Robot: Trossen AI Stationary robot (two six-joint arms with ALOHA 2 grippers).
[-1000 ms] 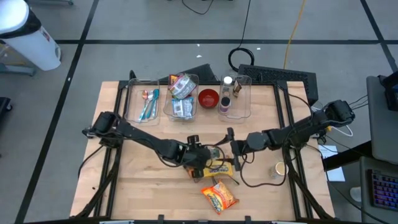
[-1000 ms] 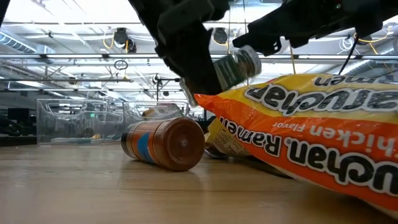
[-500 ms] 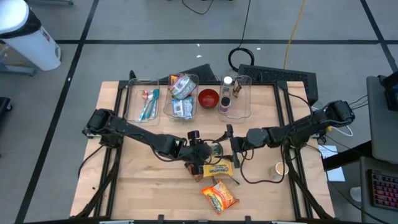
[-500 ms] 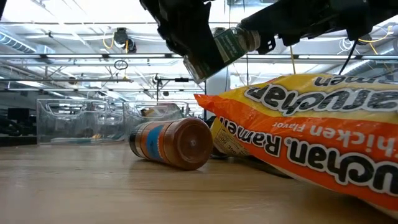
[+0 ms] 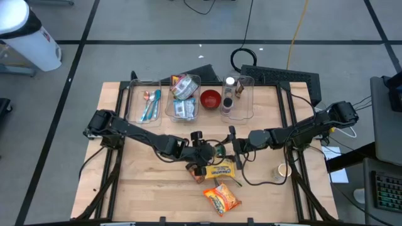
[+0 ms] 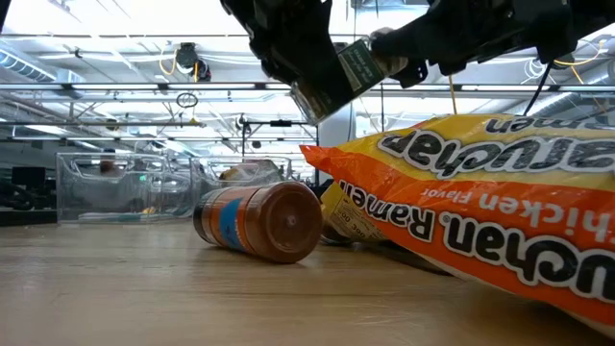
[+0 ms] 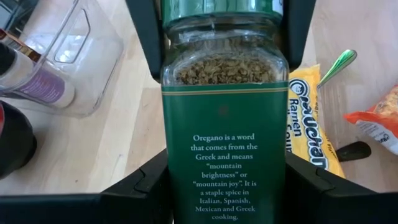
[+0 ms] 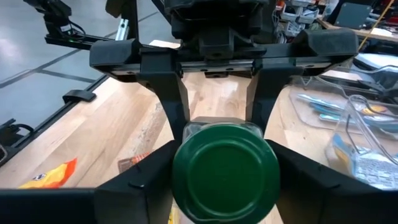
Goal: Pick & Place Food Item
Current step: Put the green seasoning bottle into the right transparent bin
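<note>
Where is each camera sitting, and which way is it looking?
High view: above the table, looking straight down; both arms show, meeting at the oregano jar.
Low view: at table-top height, looking level across; the ramen packet and a lying spice bottle fill it, arms overhead.
Left wrist view: on the left arm, looking past the left gripper clamped on the jar.
Right wrist view: on the right arm, facing the jar's green lid, right gripper around it.
Shared: all four views show the jar.
</note>
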